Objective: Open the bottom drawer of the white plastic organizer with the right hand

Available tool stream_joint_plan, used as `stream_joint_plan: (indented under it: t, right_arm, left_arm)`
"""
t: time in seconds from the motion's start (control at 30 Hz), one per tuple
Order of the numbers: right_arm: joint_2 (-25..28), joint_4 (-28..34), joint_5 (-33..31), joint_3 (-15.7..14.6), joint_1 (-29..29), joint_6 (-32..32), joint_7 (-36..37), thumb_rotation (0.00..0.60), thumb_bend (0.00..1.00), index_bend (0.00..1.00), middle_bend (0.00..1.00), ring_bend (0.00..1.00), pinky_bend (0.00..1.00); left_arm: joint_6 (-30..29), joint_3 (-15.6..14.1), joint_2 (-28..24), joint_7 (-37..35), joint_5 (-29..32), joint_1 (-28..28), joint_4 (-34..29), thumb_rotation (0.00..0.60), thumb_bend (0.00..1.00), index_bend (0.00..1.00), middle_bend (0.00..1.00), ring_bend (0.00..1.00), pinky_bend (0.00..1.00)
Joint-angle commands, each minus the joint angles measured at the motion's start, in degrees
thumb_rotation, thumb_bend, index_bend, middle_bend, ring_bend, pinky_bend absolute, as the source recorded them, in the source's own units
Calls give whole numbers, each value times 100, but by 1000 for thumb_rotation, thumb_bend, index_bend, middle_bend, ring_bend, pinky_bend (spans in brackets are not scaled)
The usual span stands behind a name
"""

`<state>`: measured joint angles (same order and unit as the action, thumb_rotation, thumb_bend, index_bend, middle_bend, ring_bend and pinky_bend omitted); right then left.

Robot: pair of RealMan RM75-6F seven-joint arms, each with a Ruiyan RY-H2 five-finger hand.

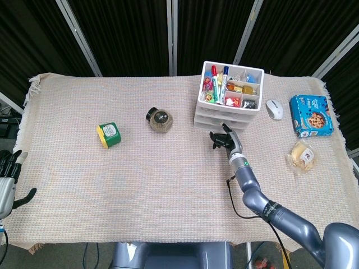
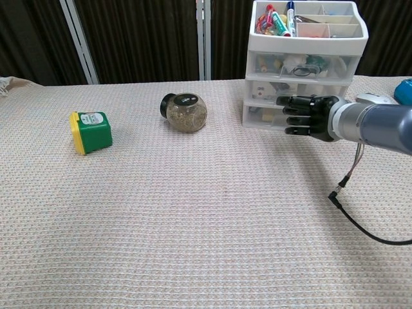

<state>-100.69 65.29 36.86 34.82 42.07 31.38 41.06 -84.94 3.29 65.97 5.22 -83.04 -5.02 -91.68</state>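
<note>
— What does the white plastic organizer [image 2: 302,64] look like, and where is it?

— It stands at the far right-centre of the worktop [image 1: 168,168], three stacked translucent drawers under an open tray of markers and small items. It sits slightly turned on the cloth. The bottom drawer [image 2: 264,114] looks closed, flush with the ones above.

— And the right hand [image 2: 308,117]?

— It lies level in front of the bottom drawer, its fingers [image 2: 288,111] curled and stacked, tips at the drawer face. Whether they grip the handle cannot be told.

— The left hand [image 1: 8,178]?

— At the worktop's near left edge, fingers apart, holding nothing.
</note>
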Motion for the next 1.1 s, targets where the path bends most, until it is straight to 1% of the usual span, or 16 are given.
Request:
stream_joint_plan:
  t: [0.03,0.23,0.37,0.63,0.9,1.0,1.07,1.1]
  right_arm:
    - [26,125,74,-4,-80,4,1,600,380,331,893,888,704]
    - [101,446,205,-26,-263,-18,44,600,380,331,892,888,704]
    - [167,735,389,-103,-435,52,38,600,380,331,893,888,704]
    - [283,1089,542,-225,-704,89,87,600,380,333,893,888,703]
    - [506,1666,986,-354,-1096,191,184,600,380,334,893,888,704]
    - [574,1820,1098,-454,-1185,341,84,600,380,284,890,887,702]
    - [613,1907,1079,-559,-1221,496,-73,600,379,206,883,882,698]
    - [628,1961,1042,-601,-1238,566,-140,600,378,183,881,879,696]
  left_arm:
    - [-2,-1,-1,-2,-2,1,0,600,283,0,0,0,0]
    - [-8,-5,0,-15,-14,4,3,600,283,0,0,0,0]
    - [-16,-8,1,-38,-31,6,17,600,283,0,0,0,0]
    - [-36,-24,3,-91,-79,13,50,600,284,0,0,0,0]
    - [-49,-30,8,-100,-108,14,77,600,285,0,0,0,0]
    - [-56,-31,10,-96,-115,16,79,600,285,0,0,0,0]
    - [-60,-33,12,-94,-119,18,79,600,286,0,0,0,0]
    - [-60,-34,10,-94,-121,19,78,600,286,0,0,0,0]
